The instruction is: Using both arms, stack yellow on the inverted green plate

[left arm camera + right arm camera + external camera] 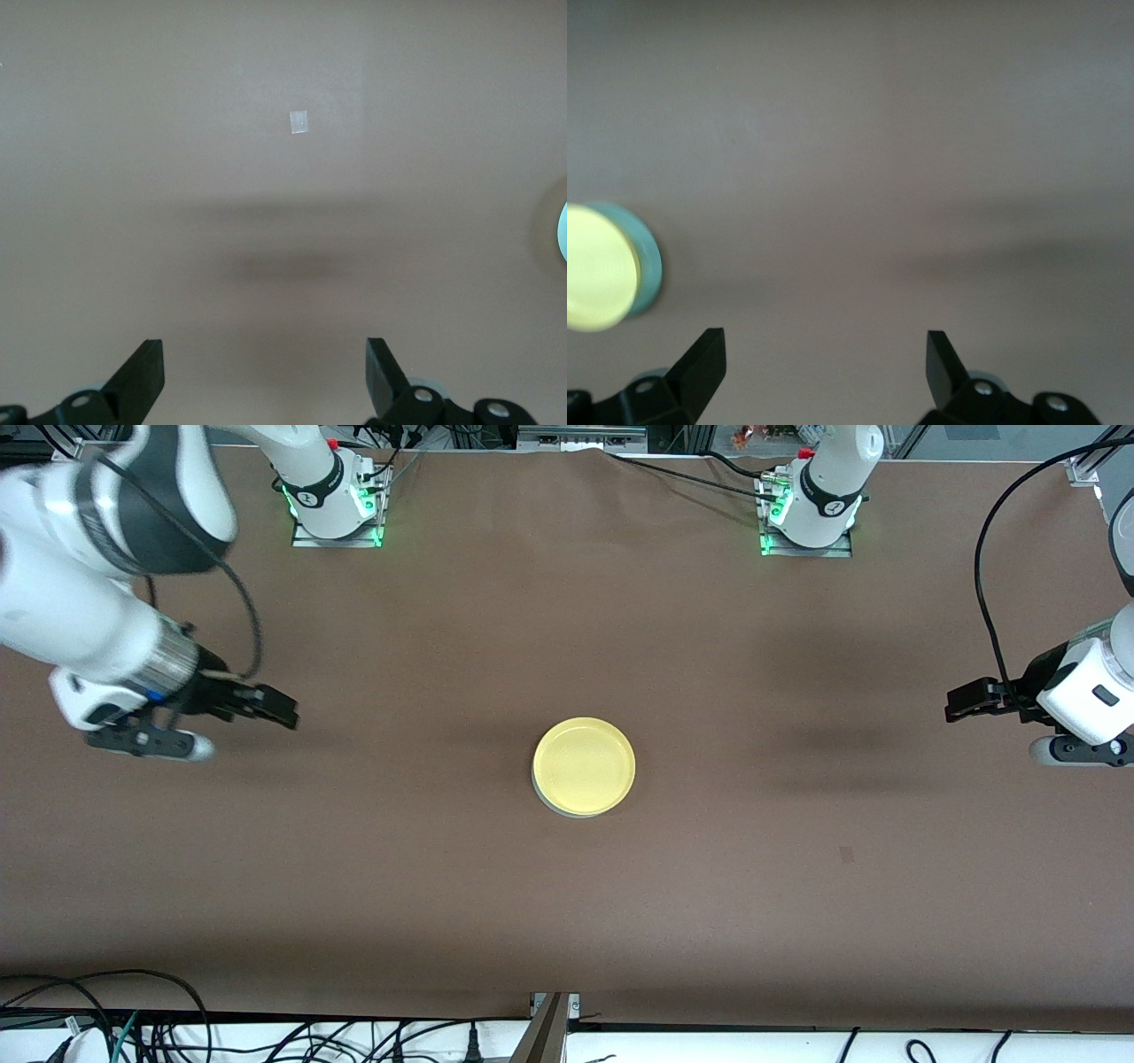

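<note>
We see the yellow plate already resting on the green plate mid-worktop. Our left hand and right hand, both open and empty, hang over opposite ends. Any careless return sweep could knock the stack askew.

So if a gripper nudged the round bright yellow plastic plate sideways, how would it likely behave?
The round bright yellow plastic plate looks thin and shallow, so probably light and stiff. It sits on the pale mint-green plate, so it would likely slide off rather than tip. Both grippers are open, away from it.
</note>
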{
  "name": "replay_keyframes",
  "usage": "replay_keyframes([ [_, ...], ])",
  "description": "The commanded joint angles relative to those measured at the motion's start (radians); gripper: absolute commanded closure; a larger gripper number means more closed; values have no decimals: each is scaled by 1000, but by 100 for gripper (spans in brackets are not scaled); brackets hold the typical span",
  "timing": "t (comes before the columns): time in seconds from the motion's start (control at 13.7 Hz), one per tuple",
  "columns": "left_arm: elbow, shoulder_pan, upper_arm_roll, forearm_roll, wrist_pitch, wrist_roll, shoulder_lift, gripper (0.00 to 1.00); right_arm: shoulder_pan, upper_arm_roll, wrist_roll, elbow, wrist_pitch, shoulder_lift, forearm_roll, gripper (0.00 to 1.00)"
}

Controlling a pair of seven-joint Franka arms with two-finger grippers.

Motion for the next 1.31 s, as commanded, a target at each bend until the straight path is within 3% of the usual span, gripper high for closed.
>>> replay_keyframes([
  [0.0, 27, 1, 2, -19, -2, 15, 14, 0, -109, 73, -73, 85, -146, -34, -77, 0],
  [0.15, 27, 1, 2, -19, -2, 15, 14, 0, -351, 334, -125, 73, -169, -100, -162, 0],
  [0.22, 27, 1, 2, -21, -2, 15, 14, 0, -429, 425, -118, 45, -168, -126, -196, 0],
  [0.51, 27, 1, 2, -21, -2, 15, 14, 0, -521, 445, -134, -177, -6, -272, -204, 0],
  [1.02, 27, 2, 2, -22, -2, 15, 14, 0, -567, 449, -153, -148, -22, -237, -204, 0],
  [1.24, 27, 6, 2, -22, -2, 15, 14, 0, -649, 530, -216, -147, -36, -241, -204, 0],
])
